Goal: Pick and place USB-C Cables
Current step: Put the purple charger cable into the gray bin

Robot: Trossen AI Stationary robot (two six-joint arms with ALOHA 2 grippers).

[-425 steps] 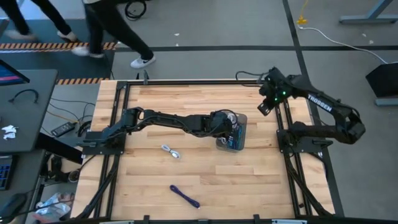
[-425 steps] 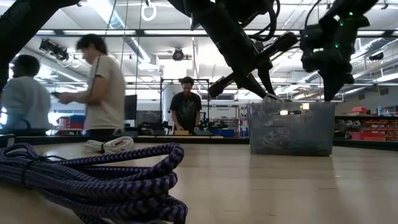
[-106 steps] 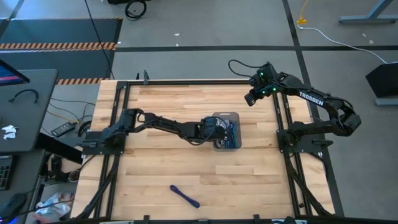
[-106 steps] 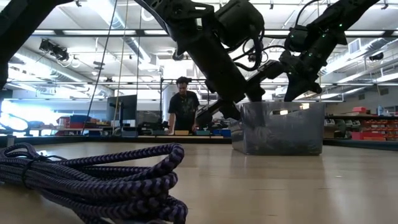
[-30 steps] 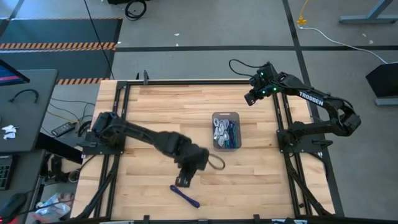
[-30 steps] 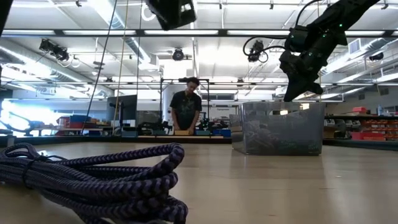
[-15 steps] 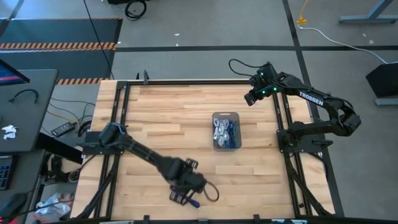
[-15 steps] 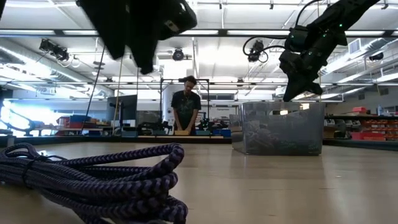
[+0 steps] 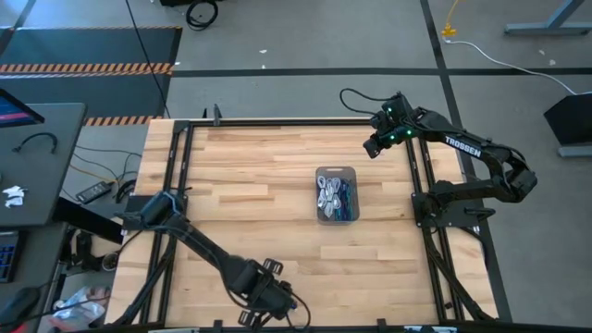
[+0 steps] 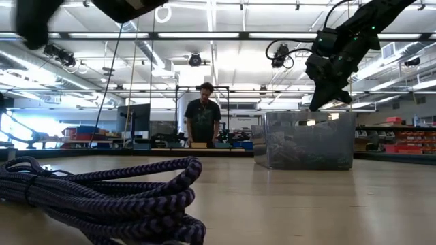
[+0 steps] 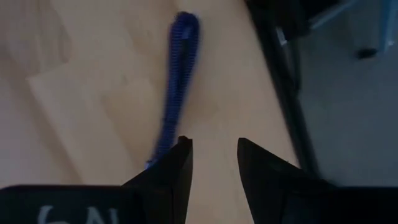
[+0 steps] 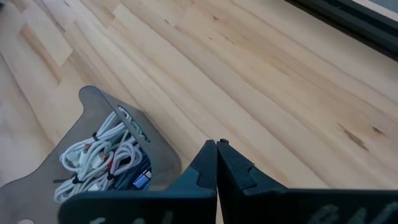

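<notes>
A dark blue-purple braided USB-C cable lies loose on the wooden table near its front edge; it fills the foreground of the low view. In the high view the arm hides it. My left gripper hangs open above the table, and the cable's near end lies just beside one finger. Seen from above, this gripper is at the near edge. The grey tray at mid-table holds several white and blue cable bundles. My right gripper is shut and raised at the far right.
The table's black frame rail and the floor beyond it run close to the left gripper. A person stands in the room behind the table. Bare wood lies between the tray and the near edge.
My left gripper has swung from the middle of the table, at the tray, toward the near edge. It now hangs over the dark blue-purple cable, which has stayed where it was. The right arm has shifted sideways.
</notes>
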